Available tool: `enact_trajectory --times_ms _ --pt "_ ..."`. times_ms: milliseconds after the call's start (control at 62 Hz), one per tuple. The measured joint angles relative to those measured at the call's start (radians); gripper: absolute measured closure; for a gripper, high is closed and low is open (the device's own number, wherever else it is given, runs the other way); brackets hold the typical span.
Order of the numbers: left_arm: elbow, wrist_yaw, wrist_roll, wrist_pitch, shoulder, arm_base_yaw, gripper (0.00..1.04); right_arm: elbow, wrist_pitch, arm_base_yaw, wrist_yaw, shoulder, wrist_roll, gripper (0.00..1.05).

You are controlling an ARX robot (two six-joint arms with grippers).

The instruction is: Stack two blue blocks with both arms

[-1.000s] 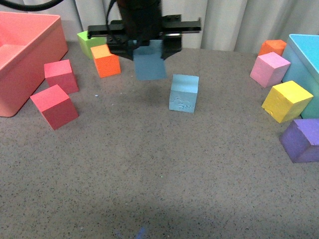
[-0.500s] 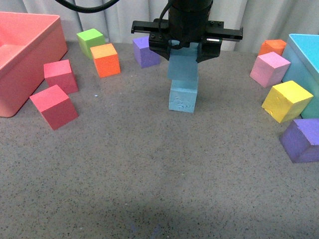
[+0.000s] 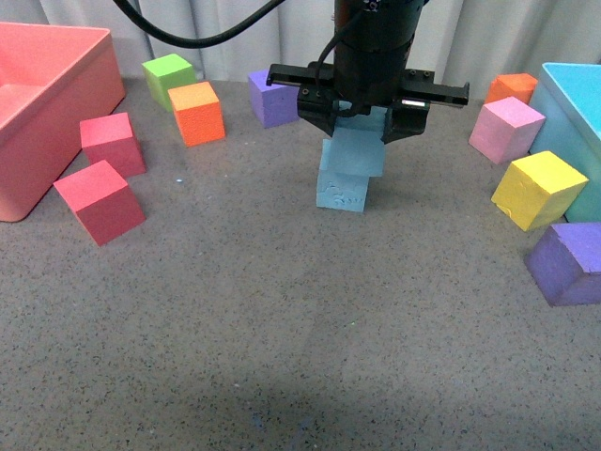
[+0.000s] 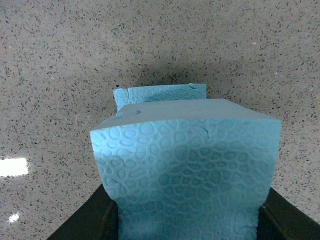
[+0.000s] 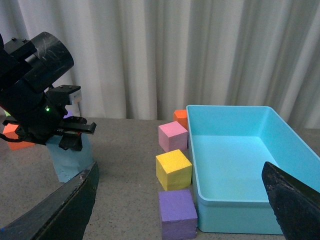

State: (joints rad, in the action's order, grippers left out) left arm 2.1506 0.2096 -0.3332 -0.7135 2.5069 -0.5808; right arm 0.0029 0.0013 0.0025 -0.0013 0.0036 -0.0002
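gray speckled table point(image 3: 282, 329) is taking up pretty much the whole scene. big pink bin point(image 3: 66, 122) is sitting at the far left edge and a turquoise bin point(image 3: 575, 103) is sitting at the far right.

left arm point(image 3: 376, 38) is reaching down over the middle-far part of the table, and the left gripper point(image 3: 362, 129) is clamping the upper blue block point(image 3: 355, 150) between its fingers point(image 4: 85, 225). that block is hanging a bit tilted right over the lower blue block point(image 3: 342, 191), the one showing a scuffed near face. their edges are meeting in the front view, but i'm not able to tell if it's actually resting on it.

right gripper point(image 5: 179, 167) is hanging back to the right, fingers point(image 5: 70, 210) spread wide with nothing between them.

loose cubes lying around:
- two red cubes point(image 3: 99, 200) on the left, beside the pink bin
- orange cube point(image 3: 197, 113), green cube point(image 3: 167, 77) and purple cube point(image 3: 272, 97) along the far left
- pink cube point(image 3: 507, 130), yellow cube point(image 3: 546, 190) and a second purple cube point(image 3: 568, 263) lining up beside the turquoise bin, with another orange cube point(image 3: 513, 89) sitting furthest back
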Motion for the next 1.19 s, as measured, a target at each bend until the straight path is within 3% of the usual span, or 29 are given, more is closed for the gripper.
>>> enact_trajectory --times_ms 581,935,1194 --pt "0.059 0.019 0.023 -0.027 0.04 0.003 0.6 0.0 0.0 0.0 0.0 0.0 0.0 0.1" --pt "0.066 0.005 0.022 -0.032 0.038 0.005 0.05 0.0 0.0 0.0 0.0 0.0 0.0 0.1" --pt "0.024 0.008 0.026 -0.011 -0.028 0.01 0.07 0.0 0.0 0.0 0.0 0.0 0.0 0.1"
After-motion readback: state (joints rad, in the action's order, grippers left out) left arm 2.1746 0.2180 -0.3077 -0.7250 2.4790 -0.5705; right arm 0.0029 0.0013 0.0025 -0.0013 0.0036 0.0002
